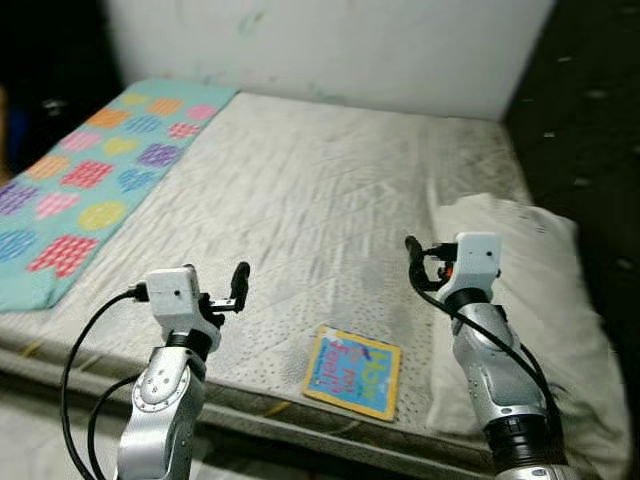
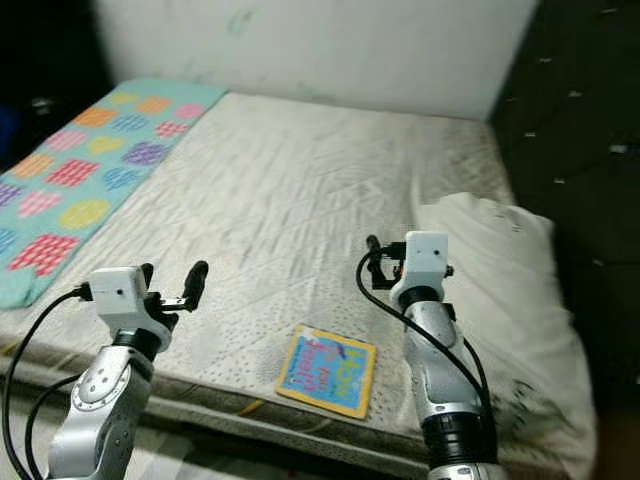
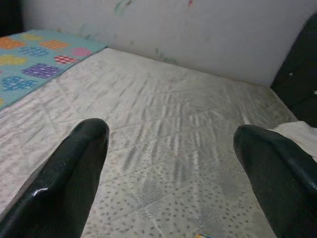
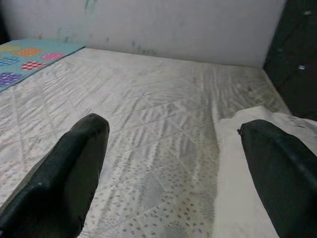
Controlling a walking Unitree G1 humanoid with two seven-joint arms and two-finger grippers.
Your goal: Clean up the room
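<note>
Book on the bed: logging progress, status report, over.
Left claw and right claw open, empty, above mattress. Book flat at near edge, untouched. Pillow beside it.

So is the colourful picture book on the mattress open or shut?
Shut: the colourful picture book lies flat near the mattress edge, front cover showing.

Mattress point(image 1: 300, 190): off-white, quilted diamond stitching, small grey flecks. Blanket point(image 1: 90, 170), far left: teal with pink, orange, purple, yellow and blue patches. Book point(image 1: 352, 371), near edge: blue cover, yellow border, multicoloured lettering. Pillow point(image 1: 545, 300), right: white. Wall point(image 1: 330, 45), far: white, faint green marks.
</note>
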